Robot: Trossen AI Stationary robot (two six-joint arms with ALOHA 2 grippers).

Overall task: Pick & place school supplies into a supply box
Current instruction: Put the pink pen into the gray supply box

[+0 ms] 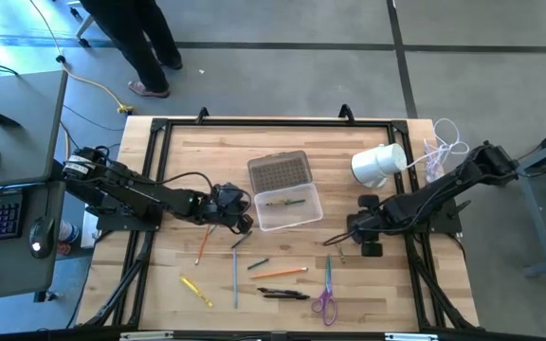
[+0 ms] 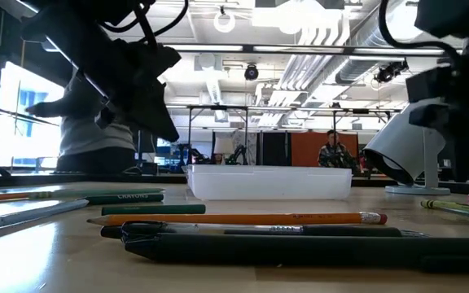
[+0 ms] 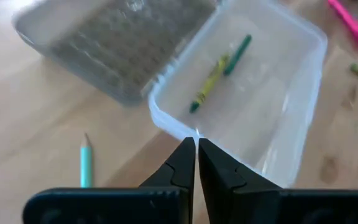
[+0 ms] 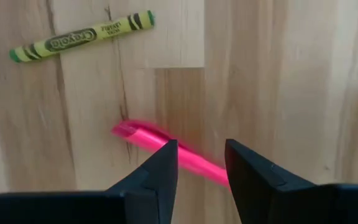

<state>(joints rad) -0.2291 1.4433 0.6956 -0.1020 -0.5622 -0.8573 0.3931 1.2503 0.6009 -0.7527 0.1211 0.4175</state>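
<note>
- The left gripper (image 3: 196,163) is hanging just beside the near corner of the clear plastic rectangular supply box (image 1: 306,216), with its two dark fingers pressed together and nothing between them. I judge it is empty, perhaps because its load is already lying inside.
- Inside the box a yellow-green crayon (image 3: 209,82) and a dark green crayon (image 3: 237,54) are lying on the bottom, touching almost end to end; the grey textured lid (image 1: 280,172) is lying open flat behind the box, so the opening is free for dropping things in.
- The right gripper (image 4: 201,160) is standing low over the wooden table (image 1: 178,152) on the box's right side, its fingers parted to a middle width and straddling a pink pen (image 4: 169,150). The pen is passing between the fingers but is not clamped yet — this looks like the approach for a grasp.
- A second yellow-green crayon (image 4: 82,36) is lying near the pink pen, apart from it.
- The other supplies are waiting in front of the box: an orange pencil (image 1: 280,274), black pens (image 1: 282,294) and the purple-handled scissors (image 1: 326,296), with a yellow pen or marker further left.
- The task seems to be at an early stage, as most items are not yet in the box.
</note>
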